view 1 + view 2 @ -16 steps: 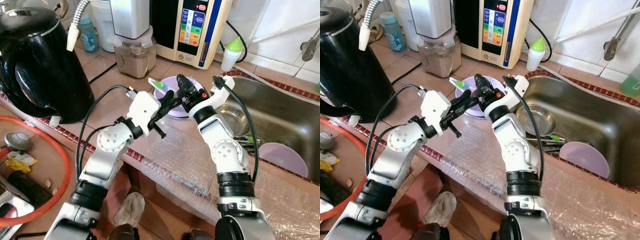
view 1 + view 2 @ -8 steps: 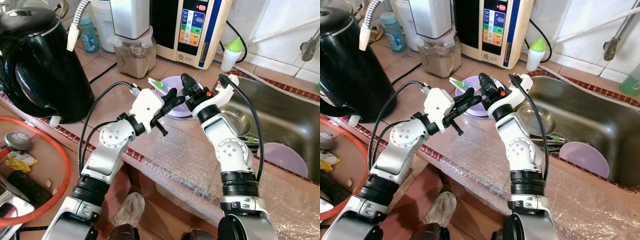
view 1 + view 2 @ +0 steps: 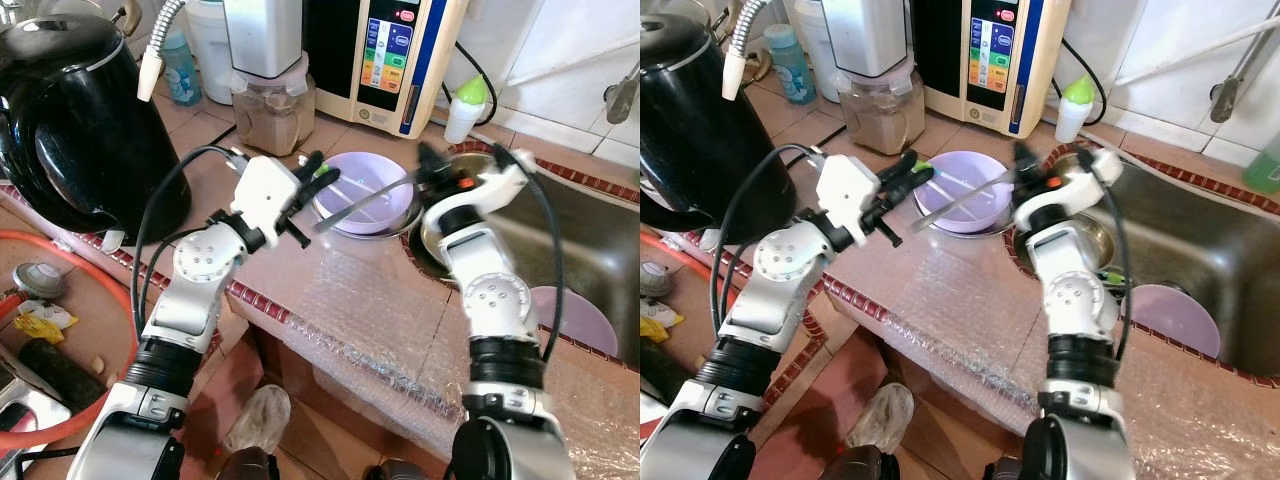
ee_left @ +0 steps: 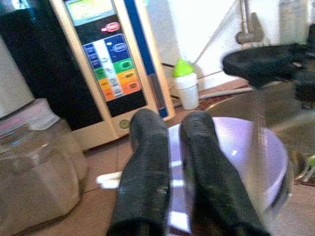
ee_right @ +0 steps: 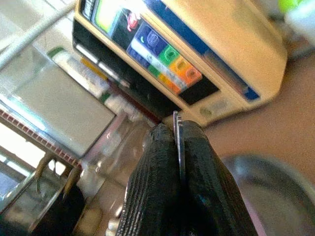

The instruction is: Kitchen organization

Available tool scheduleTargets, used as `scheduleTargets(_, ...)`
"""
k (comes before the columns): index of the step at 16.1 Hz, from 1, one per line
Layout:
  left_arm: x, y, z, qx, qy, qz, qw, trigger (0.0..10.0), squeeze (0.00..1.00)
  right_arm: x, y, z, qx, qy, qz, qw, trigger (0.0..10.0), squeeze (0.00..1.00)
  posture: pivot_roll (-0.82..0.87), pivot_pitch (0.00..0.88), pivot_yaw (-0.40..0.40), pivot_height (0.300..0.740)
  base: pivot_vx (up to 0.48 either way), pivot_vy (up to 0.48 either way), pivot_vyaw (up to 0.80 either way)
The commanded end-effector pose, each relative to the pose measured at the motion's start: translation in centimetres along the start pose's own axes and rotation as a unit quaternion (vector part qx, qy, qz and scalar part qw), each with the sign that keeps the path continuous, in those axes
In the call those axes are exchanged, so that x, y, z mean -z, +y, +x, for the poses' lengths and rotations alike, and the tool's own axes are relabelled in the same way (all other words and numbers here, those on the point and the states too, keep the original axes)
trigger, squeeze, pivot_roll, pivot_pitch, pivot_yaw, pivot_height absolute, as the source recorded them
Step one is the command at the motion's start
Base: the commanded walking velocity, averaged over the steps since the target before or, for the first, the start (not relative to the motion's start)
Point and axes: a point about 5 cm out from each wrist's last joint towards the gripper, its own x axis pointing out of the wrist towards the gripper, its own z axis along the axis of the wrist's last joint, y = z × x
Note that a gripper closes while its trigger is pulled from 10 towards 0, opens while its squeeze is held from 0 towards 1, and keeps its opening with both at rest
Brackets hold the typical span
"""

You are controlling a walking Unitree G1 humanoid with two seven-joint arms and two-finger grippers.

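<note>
Metal, thin and flat, sits pinched between the two black fingers of my right claw [image 3: 425,170]: a long utensil [image 3: 365,200], blurred, whose silver shaft slants out across the lavender bowl [image 3: 370,215]. In the right wrist view its narrow edge [image 5: 177,142] shows clamped between the ribbed rubbery pads, so that claw is closed on it. What kind of utensil it is I cannot tell.

The bowl is round, smooth and glossy, resting in a steel dish on the brown tiled tabletop [image 3: 210,140] just beside the rim of the steel sink [image 3: 590,240]. A toothbrush-like stick with a green end [image 3: 940,175] lies across its far-left edge.

My left claw [image 3: 305,185] hovers at the bowl's left rim; its two thick matte fingers [image 4: 147,167] lie close side by side with a slim gap, gripping nothing.

Crinkled bubble wrap [image 3: 370,320] covers the tabletop's front edge. Behind stand a bulbous black kettle [image 3: 80,120], a clear blender jar of brown powder [image 3: 268,110], and a cream appliance with coloured buttons [image 3: 385,50]. A second lavender plate [image 3: 575,315] sits in the sink.
</note>
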Motion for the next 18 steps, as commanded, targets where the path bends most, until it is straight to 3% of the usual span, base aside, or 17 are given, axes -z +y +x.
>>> scheduleTargets(1,-0.5,-0.4,0.5,0.01,-0.01,0.01,1.0,10.0,1.0,-1.4,1.3,1.0,-0.01,-0.034,-0.018,0.999,0.0,0.0,-0.01,0.008,0.028,0.74,0.0,0.0,0.0)
scheduleTargets(4,-0.9,-0.3,0.7,0.011,-0.015,0.009,1.0,10.0,1.0,-4.1,1.6,1.8,0.012,-0.092,-0.03,0.995,0.0,0.0,-0.01,0.006,0.031,0.74,0.0,0.0,0.0)
scheduleTargets(7,-0.9,-0.4,0.6,0.013,-0.014,0.009,1.0,10.0,1.0,-6.0,-0.3,1.7,0.084,-0.136,-0.072,0.985,0.0,0.0,-0.01,0.002,0.03,0.74,0.0,0.0,0.0)
scheduleTargets(9,-0.6,-0.6,0.1,0.011,-0.009,0.005,1.0,10.0,1.0,-8.8,-2.9,0.6,0.175,-0.182,-0.18,0.951,0.0,0.0,-0.01,0.0,0.028,0.74,0.0,0.0,0.0)
scheduleTargets(13,-0.4,-0.9,-0.4,0.009,-0.004,0.0,1.0,10.0,1.0,-10.4,-3.4,0.1,0.186,-0.204,-0.241,0.93,0.0,0.0,-0.01,0.0,0.025,0.74,0.0,0.0,0.0)
scheduleTargets(16,-0.3,-1.1,-0.5,0.009,0.001,0.0,1.0,10.0,1.0,-9.8,-3.6,0.2,0.178,-0.191,-0.321,0.911,0.0,0.0,-0.01,0.0,0.025,0.74,0.0,0.0,0.0)
scheduleTargets(17,-0.2,-1.2,-0.6,0.013,0.005,0.001,1.0,10.0,1.0,-9.1,-3.7,0.1,0.169,-0.168,-0.382,0.893,0.0,0.0,0.0,0.0,0.019,0.74,0.0,0.0,0.0)
scheduleTargets(18,0.2,-1.6,-0.8,0.029,0.017,-0.003,0.999,10.0,1.0,-7.9,-4.3,-0.2,0.165,-0.131,-0.455,0.865,0.0,0.0,0.0,0.0,0.019,0.74,0.0,0.0,0.0)
